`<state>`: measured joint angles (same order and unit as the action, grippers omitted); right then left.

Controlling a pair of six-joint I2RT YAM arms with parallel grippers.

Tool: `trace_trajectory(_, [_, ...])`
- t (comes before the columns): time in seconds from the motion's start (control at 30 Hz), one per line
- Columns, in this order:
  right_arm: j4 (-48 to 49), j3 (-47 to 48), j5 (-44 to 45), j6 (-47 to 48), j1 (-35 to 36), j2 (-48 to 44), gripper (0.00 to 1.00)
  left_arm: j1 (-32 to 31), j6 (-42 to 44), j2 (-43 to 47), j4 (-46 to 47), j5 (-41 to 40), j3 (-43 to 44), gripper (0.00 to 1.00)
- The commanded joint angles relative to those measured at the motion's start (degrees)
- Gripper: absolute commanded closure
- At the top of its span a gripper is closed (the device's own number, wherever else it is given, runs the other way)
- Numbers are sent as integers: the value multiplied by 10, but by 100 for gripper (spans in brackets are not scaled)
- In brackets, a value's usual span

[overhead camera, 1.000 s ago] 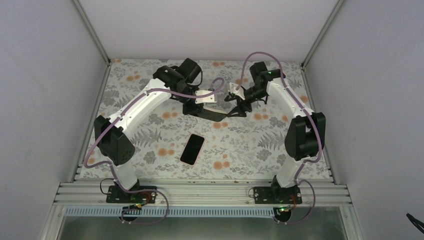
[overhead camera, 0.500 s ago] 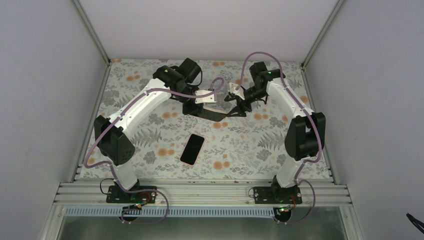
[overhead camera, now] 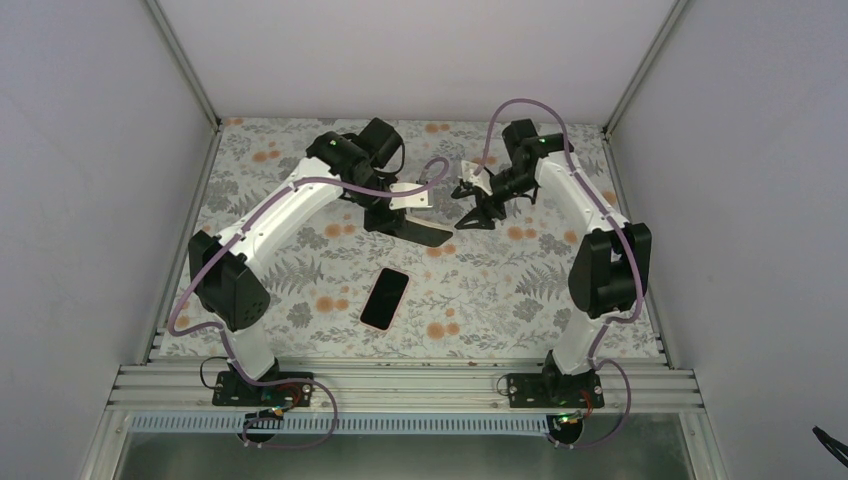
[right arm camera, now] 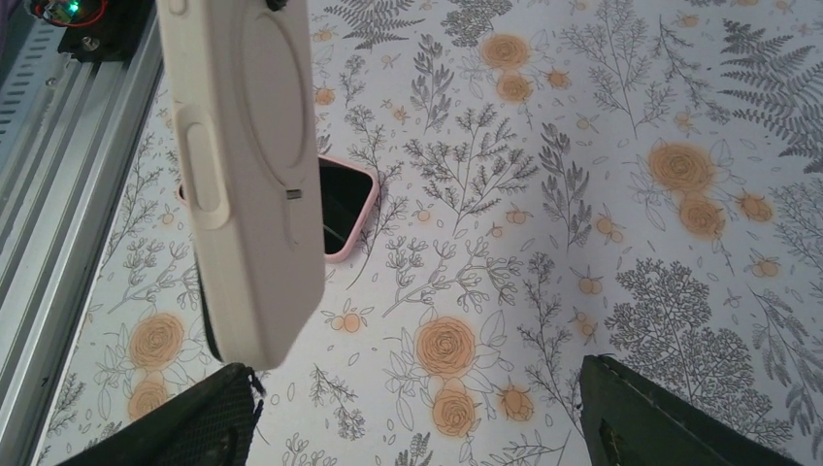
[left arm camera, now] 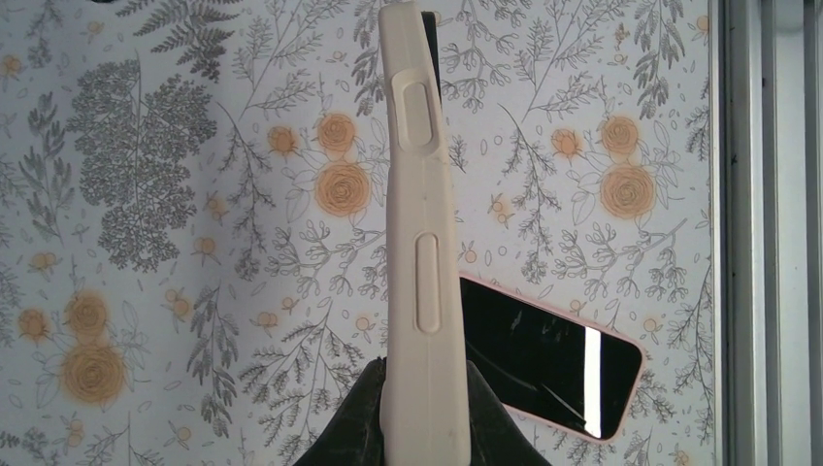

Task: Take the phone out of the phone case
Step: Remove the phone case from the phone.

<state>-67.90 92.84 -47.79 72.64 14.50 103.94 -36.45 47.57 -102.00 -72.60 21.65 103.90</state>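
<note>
Your left gripper (left arm camera: 425, 417) clamps the case (left arm camera: 419, 243); your right gripper (overhead camera: 476, 216), at its 3 o'clock, stands open, empty. The phone (overhead camera: 386, 298) lies on the worktop (overhead camera: 520, 290) at 7 o'clock: lower the case clear of it.

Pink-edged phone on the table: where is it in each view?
Top external: pink-edged phone just left of and below centre, screen up.
Left wrist: lower right, partly behind the beige case.
Right wrist: left of centre, poking out behind that case.
Shared landmark: the beige case, dark from above.
</note>
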Motion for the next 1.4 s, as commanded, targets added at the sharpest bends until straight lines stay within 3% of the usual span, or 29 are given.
trace_trajectory(0.0, [4, 17, -9, 8, -4, 9, 19, 0, 12, 15, -6, 25, 3, 98])
trace_trajectory(0.47, [-32, -26, -12, 33, 0, -24, 20, 0, 1, 3, 20, 7, 13, 98])
trace_trajectory(0.7, [16, -40, -15, 6, 2, -29, 21, -3, 2, -11, -1, 15, 45, 98])
trace_trajectory(1.37, [29, -24, -5, 2, -10, -13, 23, -6, 0, -15, -5, 13, 51, 98])
